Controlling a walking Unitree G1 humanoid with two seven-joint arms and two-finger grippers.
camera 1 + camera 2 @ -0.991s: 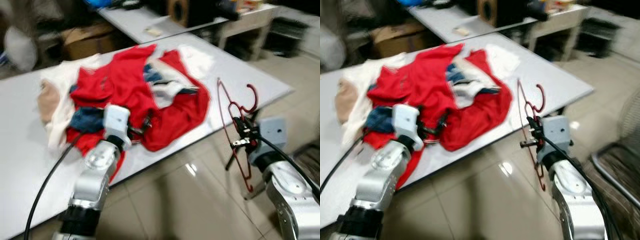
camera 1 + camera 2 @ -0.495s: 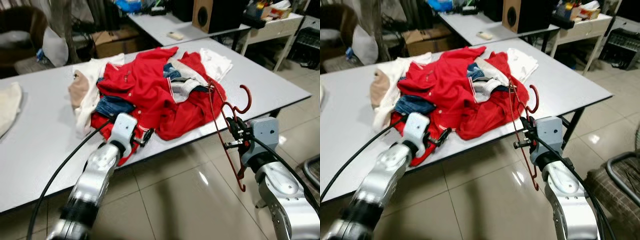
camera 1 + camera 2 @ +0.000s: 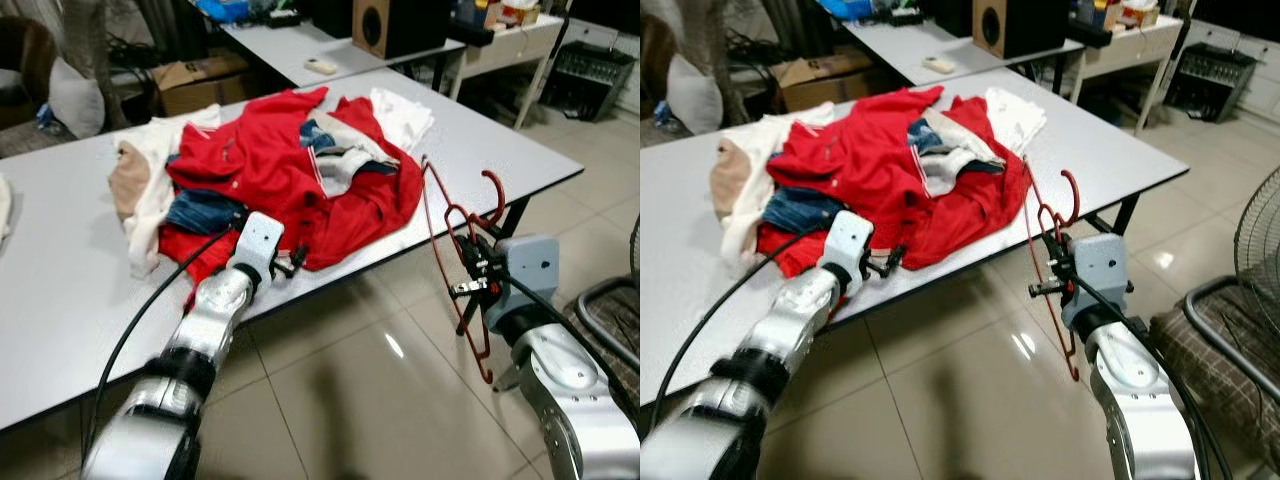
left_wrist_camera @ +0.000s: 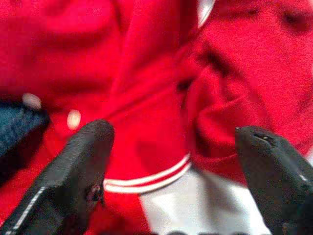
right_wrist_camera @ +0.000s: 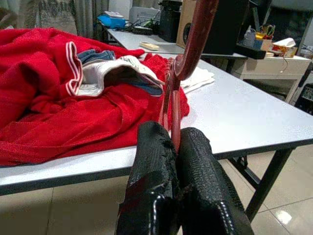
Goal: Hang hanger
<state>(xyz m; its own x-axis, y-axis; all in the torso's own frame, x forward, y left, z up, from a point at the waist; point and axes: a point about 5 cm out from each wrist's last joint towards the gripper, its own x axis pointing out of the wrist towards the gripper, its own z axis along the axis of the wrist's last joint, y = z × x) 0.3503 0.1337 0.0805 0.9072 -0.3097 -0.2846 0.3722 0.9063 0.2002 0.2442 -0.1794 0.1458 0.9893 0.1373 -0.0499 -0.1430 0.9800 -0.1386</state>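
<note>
A dark red wire hanger [image 3: 462, 218] stands upright in the air just off the table's front right edge, hook up. My right gripper [image 3: 474, 272] is shut on its stem, and the two black fingers [image 5: 161, 161] pinch the red wire. My left gripper [image 3: 290, 265] rests at the front edge of the heap of red clothes [image 3: 290, 160] on the grey table [image 3: 60, 270]. Its fingers [image 4: 83, 156] are spread wide over red fabric [image 4: 161, 98] with a white-striped hem, with nothing between them.
The pile also holds cream, tan, blue and white garments [image 3: 150, 180]. A second table [image 3: 320, 40] with a speaker [image 3: 390, 25] stands behind. A fan and dark chair [image 3: 1240, 300] are at the right. Tiled floor [image 3: 340, 400] lies in front.
The camera view has shifted slightly. My left gripper has moved a little lower at the edge of the red clothes. The right gripper still holds the hanger in the same pose.
</note>
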